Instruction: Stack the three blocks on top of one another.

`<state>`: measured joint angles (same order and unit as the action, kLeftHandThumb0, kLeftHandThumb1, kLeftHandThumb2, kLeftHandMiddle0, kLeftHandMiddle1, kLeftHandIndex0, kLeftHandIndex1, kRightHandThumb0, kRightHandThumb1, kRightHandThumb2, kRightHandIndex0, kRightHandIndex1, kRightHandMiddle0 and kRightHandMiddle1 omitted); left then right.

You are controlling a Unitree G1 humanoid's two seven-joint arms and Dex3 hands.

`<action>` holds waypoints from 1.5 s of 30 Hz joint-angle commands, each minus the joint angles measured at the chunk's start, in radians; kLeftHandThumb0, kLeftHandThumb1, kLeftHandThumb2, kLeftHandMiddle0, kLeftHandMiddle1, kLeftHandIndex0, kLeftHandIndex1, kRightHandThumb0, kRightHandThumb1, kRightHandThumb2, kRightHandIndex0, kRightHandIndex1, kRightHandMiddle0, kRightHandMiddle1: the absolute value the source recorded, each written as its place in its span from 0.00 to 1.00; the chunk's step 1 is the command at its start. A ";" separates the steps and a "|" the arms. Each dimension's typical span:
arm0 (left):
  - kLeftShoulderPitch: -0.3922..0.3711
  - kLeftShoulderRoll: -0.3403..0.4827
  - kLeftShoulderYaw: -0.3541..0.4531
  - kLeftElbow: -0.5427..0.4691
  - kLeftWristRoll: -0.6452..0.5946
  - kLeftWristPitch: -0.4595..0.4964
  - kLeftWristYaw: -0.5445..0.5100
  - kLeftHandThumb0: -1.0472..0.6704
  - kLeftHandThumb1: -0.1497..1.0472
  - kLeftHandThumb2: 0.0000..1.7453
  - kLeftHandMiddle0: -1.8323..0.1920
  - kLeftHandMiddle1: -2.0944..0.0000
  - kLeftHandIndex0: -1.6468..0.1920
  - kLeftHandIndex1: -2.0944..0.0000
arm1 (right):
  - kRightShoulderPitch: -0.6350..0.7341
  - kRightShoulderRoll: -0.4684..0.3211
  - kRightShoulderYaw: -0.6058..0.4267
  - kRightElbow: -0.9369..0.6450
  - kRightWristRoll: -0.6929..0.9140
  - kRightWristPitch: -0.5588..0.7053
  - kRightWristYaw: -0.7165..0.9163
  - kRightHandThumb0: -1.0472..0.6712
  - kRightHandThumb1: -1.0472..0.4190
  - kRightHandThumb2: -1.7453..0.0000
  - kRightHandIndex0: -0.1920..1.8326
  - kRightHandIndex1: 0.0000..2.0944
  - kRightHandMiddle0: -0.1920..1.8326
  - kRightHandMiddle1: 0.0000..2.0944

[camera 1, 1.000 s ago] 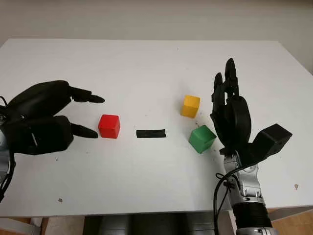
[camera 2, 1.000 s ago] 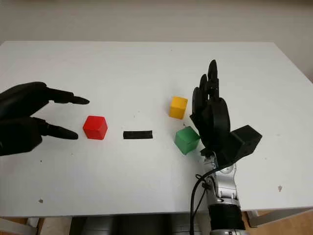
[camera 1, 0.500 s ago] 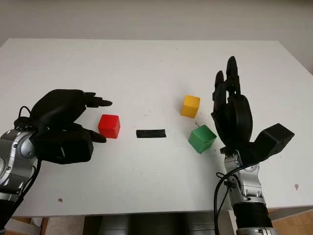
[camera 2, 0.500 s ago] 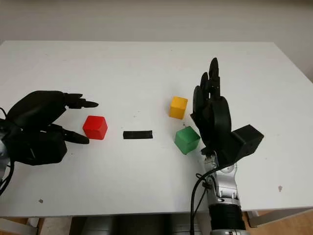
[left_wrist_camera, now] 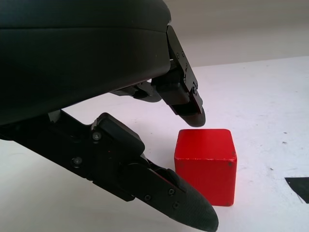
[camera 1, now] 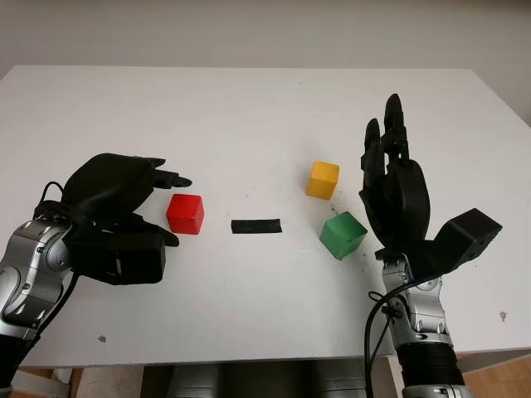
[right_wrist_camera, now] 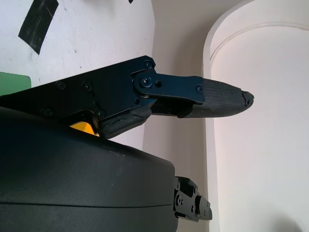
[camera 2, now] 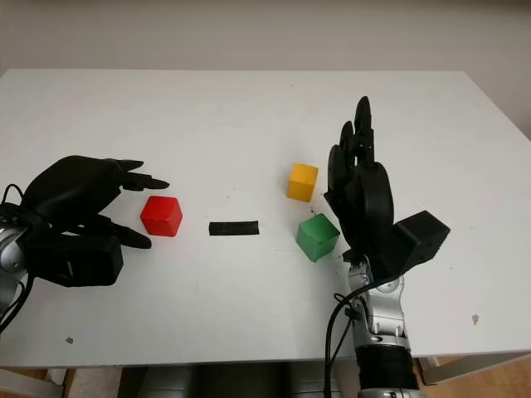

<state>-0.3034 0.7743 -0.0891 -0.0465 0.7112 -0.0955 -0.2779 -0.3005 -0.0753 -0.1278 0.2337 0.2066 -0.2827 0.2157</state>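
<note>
where the white worktop (camera 1: 249, 108) spreads out as a smooth matt rectangle with a few small dark specks, everything else sits on or over its near half. the right hand (camera 1: 394, 195) is a glossy black shell, upright over the worktop just right of the green and yellow blocks, holding nothing, open, its jointed fingers pointing away from the robot; a boxy black part juts out at its right, and below it a silver wrist with black cables runs down to the picture's bottom edge. the left hand (camera 1: 124, 211) is a rounded black shell low over the worktop at the left, holding nothing, open, its tapered fingers (left_wrist_camera: 186, 99) reaching toward the red block from the left; in the left wrist view one fingertip hangs just beyond the block's far top edge and another lies just beside its lower side, neither plainly touching.

three cubes with crisp edges and smooth faces lie apart, none stacked. the red block (camera 1: 185, 214) is left of centre, just beside the left fingertips. the green block (camera 1: 343, 235) is turned slightly, to the right of centre, near the right hand. the yellow block (camera 1: 323, 180) stands just behind the green one. between red and green lies a flat strip of black tape (camera 1: 255, 225).
</note>
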 commanded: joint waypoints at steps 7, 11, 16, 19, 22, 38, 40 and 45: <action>-0.016 -0.013 -0.020 -0.004 0.040 -0.022 0.049 0.18 0.83 0.04 0.68 0.95 0.43 0.91 | -0.008 -0.012 -0.006 -0.030 0.005 0.006 0.003 0.14 0.00 0.70 0.00 0.01 0.00 0.02; -0.014 -0.024 -0.027 0.007 0.055 -0.036 0.089 0.20 0.84 0.03 0.66 0.95 0.44 0.85 | -0.010 -0.018 -0.007 -0.026 0.006 0.003 0.012 0.14 0.00 0.69 0.00 0.00 0.00 0.01; -0.012 -0.029 -0.040 0.022 0.073 -0.059 0.115 0.22 0.86 0.04 0.65 0.96 0.54 0.65 | -0.008 -0.019 -0.007 -0.033 0.005 0.011 0.009 0.14 0.00 0.69 0.00 0.00 0.00 0.01; -0.015 -0.031 -0.053 0.032 0.097 -0.069 0.130 0.24 0.89 0.04 0.64 0.96 0.54 0.62 | -0.007 -0.022 -0.007 -0.035 0.005 0.010 0.011 0.15 0.00 0.69 0.00 0.00 0.00 0.01; -0.018 -0.029 -0.068 0.037 0.134 -0.064 0.138 0.25 0.91 0.04 0.64 0.96 0.56 0.60 | -0.005 -0.022 -0.008 -0.040 0.009 0.014 0.011 0.15 0.00 0.69 0.00 0.00 0.00 0.01; -0.035 -0.021 -0.123 0.049 0.250 -0.056 0.125 0.31 0.88 0.03 0.62 0.97 0.50 0.70 | 0.000 -0.018 -0.007 -0.054 0.010 0.029 -0.001 0.15 0.00 0.69 0.00 0.00 0.00 0.00; -0.036 -0.023 -0.124 0.052 0.243 -0.061 0.120 0.35 0.89 0.03 0.61 0.96 0.46 0.69 | 0.000 -0.019 -0.006 -0.056 0.008 0.029 -0.003 0.15 0.00 0.70 0.00 0.00 0.00 0.01; -0.050 -0.027 -0.105 0.042 0.140 -0.085 0.048 0.37 0.92 0.03 0.62 0.97 0.52 0.60 | -0.002 -0.019 -0.005 -0.059 0.007 0.032 -0.006 0.15 0.00 0.70 0.00 0.01 0.00 0.01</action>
<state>-0.3501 0.7458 -0.1904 -0.0085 0.8775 -0.1668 -0.2063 -0.3005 -0.0876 -0.1279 0.1961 0.2137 -0.2551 0.2124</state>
